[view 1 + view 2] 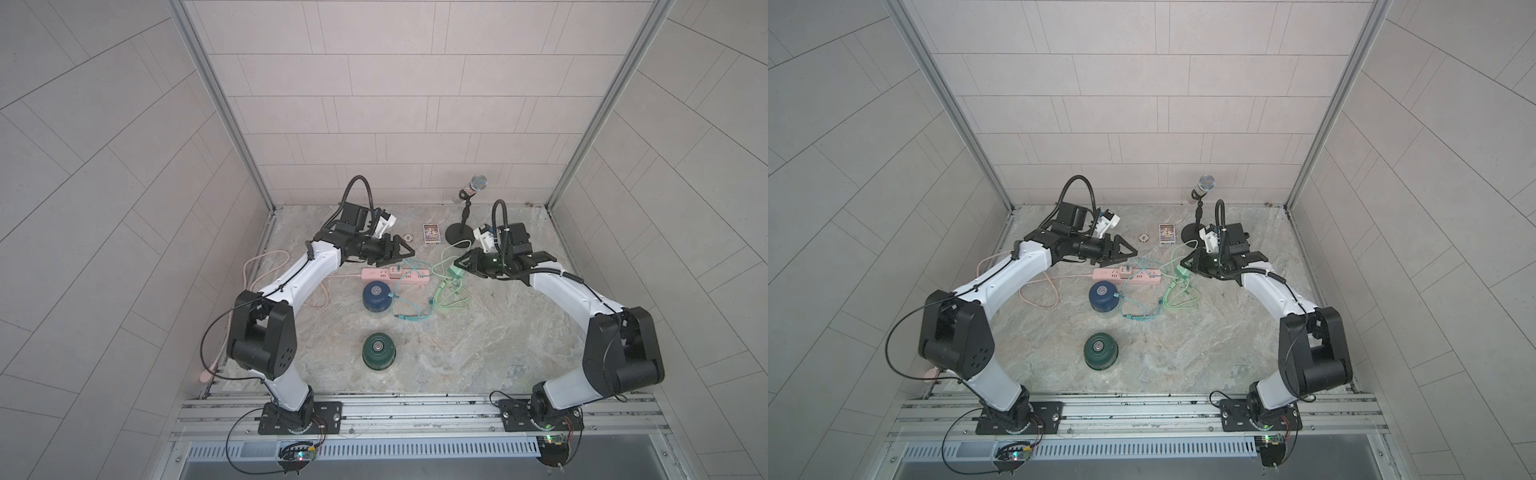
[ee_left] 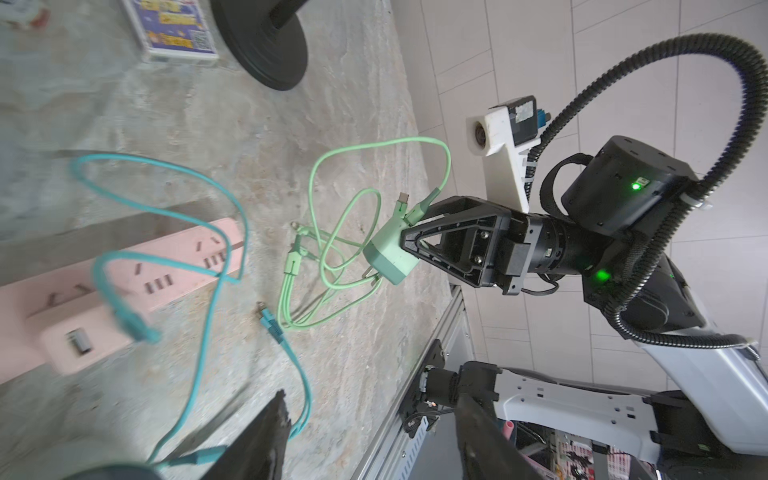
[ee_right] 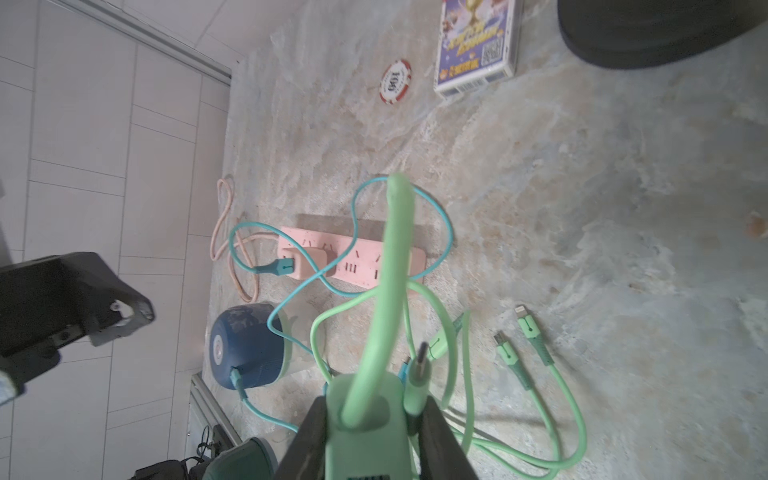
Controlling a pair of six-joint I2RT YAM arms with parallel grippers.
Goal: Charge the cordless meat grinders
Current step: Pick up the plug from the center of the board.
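The dark blue grinder sits mid-table, just in front of the pink power strip. A teal cable links its side to an adapter in the strip, so we judge it already charging. The dark green grinder stands nearer the robot, unconnected. The right gripper pinches the pale green charger (prongs pointing away from the jaws) near the strip's free end, likely for plugging in. The left gripper hovers over the strip, jaws apart and empty, perhaps to steady it.
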